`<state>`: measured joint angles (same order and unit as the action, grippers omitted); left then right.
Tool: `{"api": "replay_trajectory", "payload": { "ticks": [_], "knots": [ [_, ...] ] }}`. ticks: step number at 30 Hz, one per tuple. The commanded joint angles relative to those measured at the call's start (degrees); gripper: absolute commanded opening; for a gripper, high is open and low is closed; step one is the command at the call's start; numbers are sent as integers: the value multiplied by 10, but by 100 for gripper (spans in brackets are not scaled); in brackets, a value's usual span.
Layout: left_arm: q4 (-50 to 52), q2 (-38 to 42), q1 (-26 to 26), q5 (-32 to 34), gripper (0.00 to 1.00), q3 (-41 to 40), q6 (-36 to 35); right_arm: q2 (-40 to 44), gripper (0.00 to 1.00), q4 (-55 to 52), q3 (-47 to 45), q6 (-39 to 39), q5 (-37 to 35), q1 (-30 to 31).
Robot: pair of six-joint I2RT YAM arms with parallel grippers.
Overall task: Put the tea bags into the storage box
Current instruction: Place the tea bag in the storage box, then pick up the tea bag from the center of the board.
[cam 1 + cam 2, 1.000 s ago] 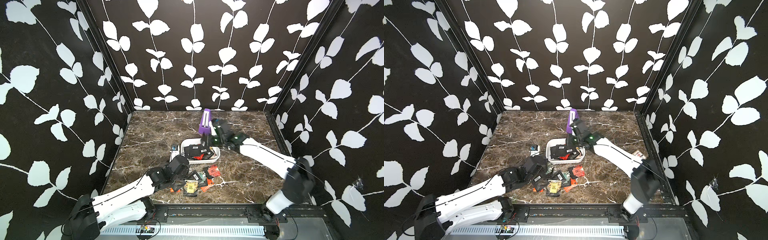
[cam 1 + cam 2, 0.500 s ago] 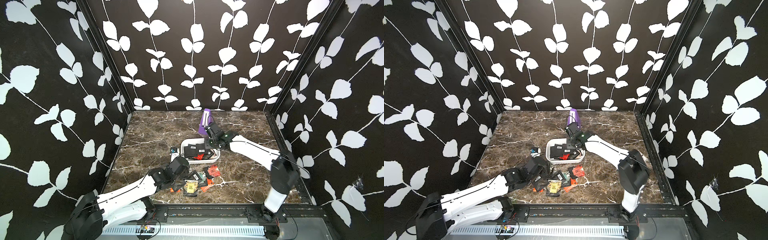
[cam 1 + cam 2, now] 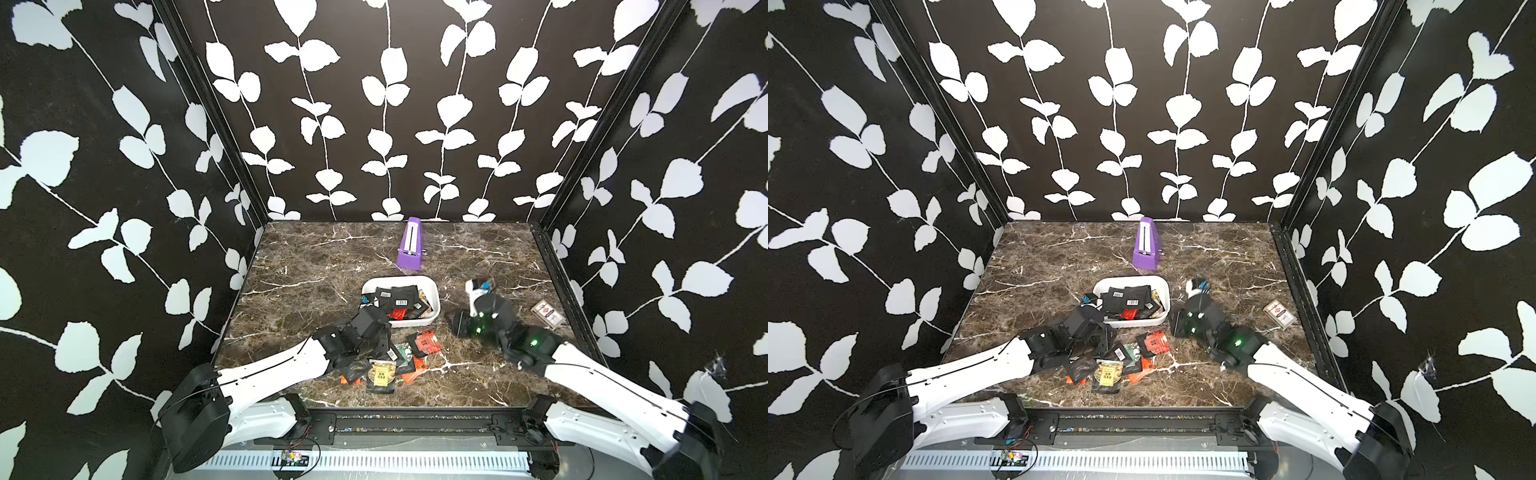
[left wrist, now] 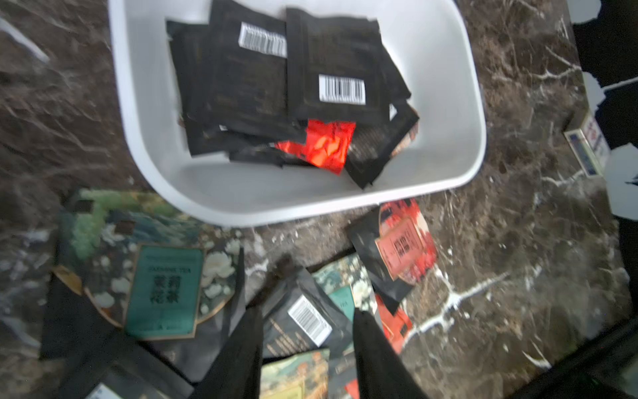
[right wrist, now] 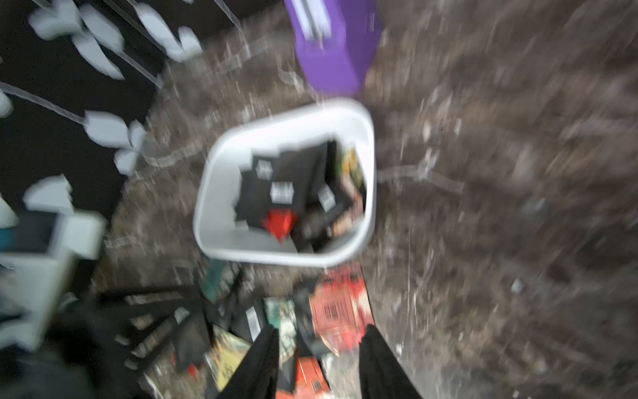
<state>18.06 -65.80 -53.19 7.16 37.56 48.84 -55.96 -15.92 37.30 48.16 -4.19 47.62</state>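
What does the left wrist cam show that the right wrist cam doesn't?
Left wrist only: the card pack, plus legible print on a green tea bag.
Right wrist only: the purple wedge beyond the storage box; this view is heavily motion-blurred.
Both: the storage box, black and red tea bags inside it, and loose ones on the marble table beside it.

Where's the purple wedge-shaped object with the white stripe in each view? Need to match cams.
In a top view: the purple wedge-shaped object with a white stripe stands near the back wall, behind the white plastic storage box.
In a top view: same spot, behind the box.
Left wrist: not in it; the box shows.
Right wrist: blurred, beyond the box.
Shared landmark: the box.
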Motion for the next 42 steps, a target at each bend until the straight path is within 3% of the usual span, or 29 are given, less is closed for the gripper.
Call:
{"api": "replay_trajectory", "payload": {
  "ticks": [1, 5, 8, 17, 28, 42],
  "knots": [
    [47, 18, 2, -59, 35, -16, 10, -10, 38, 108, -52, 91, -7, 62],
    [73, 15, 1, -100, 22, -40, 19, -90, 35, 187, -72, 144, -55, 155],
    [85, 31, -1, -113, 21, -59, 27, -175, 35, 228, -47, 160, -70, 210],
    [123, 102, -12, -116, 16, -90, 51, -349, 19, 330, 13, 214, -49, 271],
    [86, 60, -50, -106, 13, -108, 70, -340, 20, 264, 9, 237, -86, 296],
    [55, 11, -66, -76, 10, -129, 81, -351, 26, 286, 5, 248, -80, 302]
  ]
}}
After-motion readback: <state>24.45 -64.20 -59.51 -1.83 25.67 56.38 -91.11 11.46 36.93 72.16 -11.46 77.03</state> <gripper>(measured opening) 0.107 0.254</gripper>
